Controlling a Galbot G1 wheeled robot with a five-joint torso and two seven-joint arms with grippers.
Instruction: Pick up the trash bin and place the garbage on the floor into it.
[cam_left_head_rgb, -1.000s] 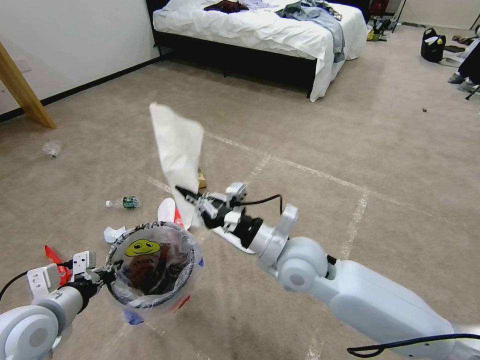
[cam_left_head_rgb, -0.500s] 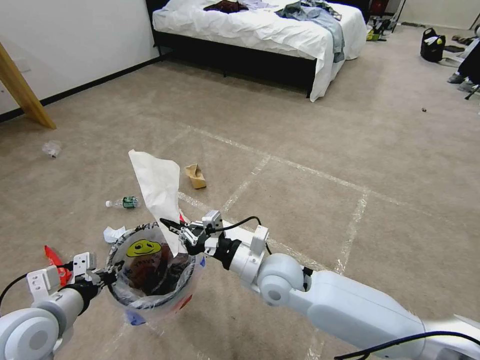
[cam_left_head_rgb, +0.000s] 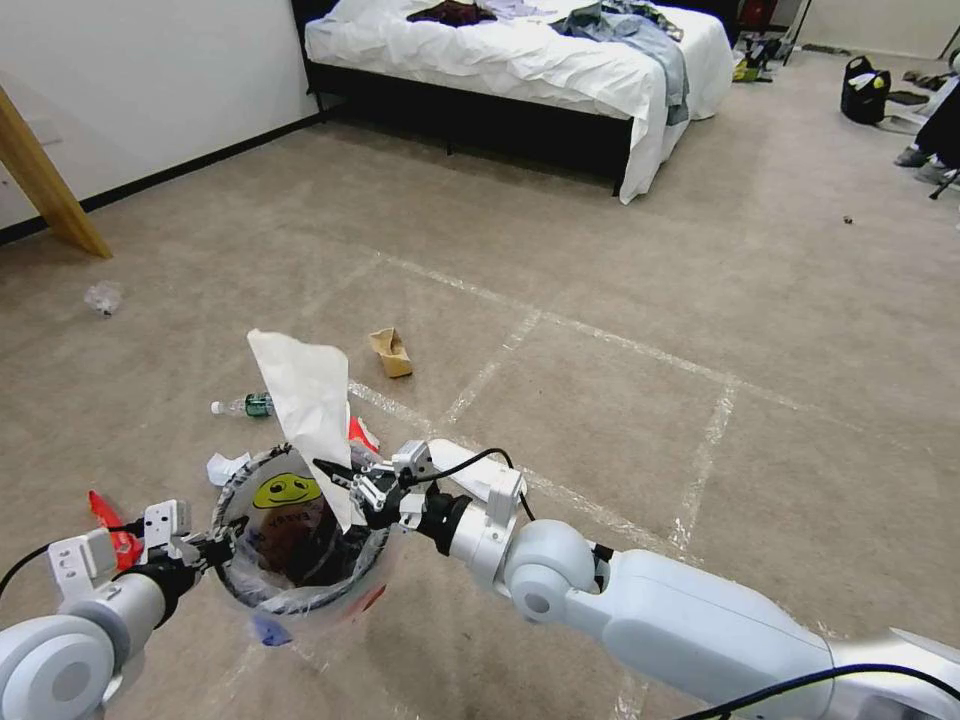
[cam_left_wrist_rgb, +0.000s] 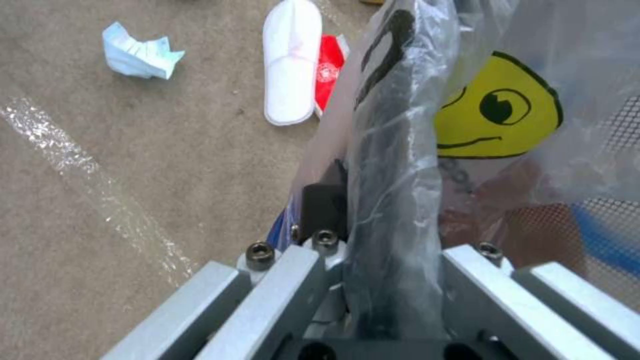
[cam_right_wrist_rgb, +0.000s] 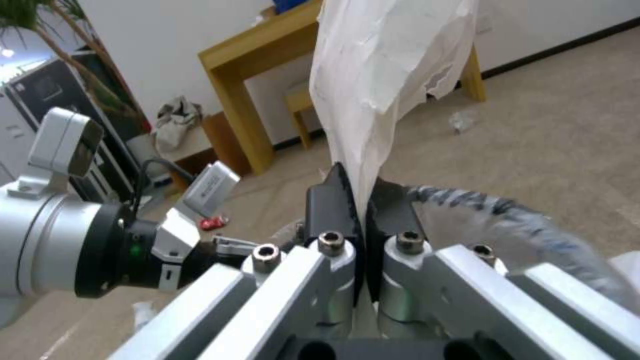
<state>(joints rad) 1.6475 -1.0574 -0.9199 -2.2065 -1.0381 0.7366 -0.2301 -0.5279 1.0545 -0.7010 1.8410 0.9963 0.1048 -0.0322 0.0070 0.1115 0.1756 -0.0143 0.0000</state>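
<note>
White paper sheet (cam_left_head_rgb: 305, 400) pinched upright in the right tool (cam_left_head_rgb: 335, 473) over the trash bin (cam_left_head_rgb: 300, 596), whose rim the left tool (cam_left_head_rgb: 215, 545) clamps.

Beige carpeted floor (cam_left_head_rgb: 600, 250) crossed by clear tape lines (cam_left_head_rgb: 620, 345). Lying directly on it: a brown cardboard scrap (cam_left_head_rgb: 391, 352) at 9 o'clock from the frame centre of the head view; a small green-labelled bottle (cam_left_head_rgb: 245, 405) at 9 o'clock of the scrap; crumpled white paper (cam_left_head_rgb: 224, 467), a white slipper sole (cam_left_wrist_rgb: 290, 87) overlapping a red wrapper (cam_left_wrist_rgb: 330, 75); another red wrapper (cam_left_head_rgb: 110, 520) at 8 o'clock; a clear plastic scrap (cam_left_head_rgb: 102, 297) at 10 o'clock.
</note>
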